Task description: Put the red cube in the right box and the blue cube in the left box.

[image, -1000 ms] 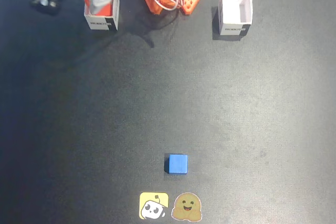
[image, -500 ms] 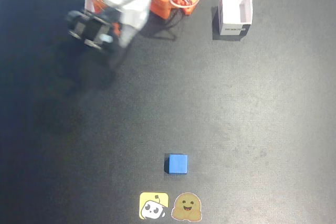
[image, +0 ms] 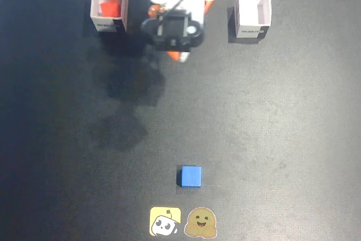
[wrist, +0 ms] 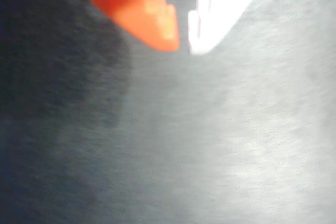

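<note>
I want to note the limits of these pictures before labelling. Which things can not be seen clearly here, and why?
- Claw: in the wrist view, blurred and cut off by the top edge; in the fixed view, all but the fingertips hidden under the wrist camera.
- Red cube: fixed view, partly hidden by the walls of its box.
- Label text on that box and on the other box: too small to read.
- Blue cube and both boxes: outside the wrist view.

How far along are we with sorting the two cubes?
About halfway. The red cube already sits inside the box at the fixed view's upper left. The gripper holds nothing in the wrist view, its fingertips nearly together. Left to do: the blue cube lies on the mat, and the other box is empty.
</note>
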`<control>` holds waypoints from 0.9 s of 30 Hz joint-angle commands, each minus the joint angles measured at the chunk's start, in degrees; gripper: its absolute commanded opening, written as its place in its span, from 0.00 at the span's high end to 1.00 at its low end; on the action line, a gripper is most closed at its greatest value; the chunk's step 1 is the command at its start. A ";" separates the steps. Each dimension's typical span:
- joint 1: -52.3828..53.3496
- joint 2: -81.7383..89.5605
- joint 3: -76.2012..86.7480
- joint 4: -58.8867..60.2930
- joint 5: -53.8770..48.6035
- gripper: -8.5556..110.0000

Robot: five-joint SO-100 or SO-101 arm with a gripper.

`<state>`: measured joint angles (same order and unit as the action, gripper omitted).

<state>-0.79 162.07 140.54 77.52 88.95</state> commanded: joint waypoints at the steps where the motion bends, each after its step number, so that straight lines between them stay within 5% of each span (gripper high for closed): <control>1: -2.72 1.14 -0.18 -0.09 0.00 0.93; 9: -7.91 -1.85 1.41 -4.57 0.44 0.93; 27: -6.24 -39.73 -17.49 -18.02 4.22 0.93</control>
<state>-7.38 127.27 128.94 61.26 92.72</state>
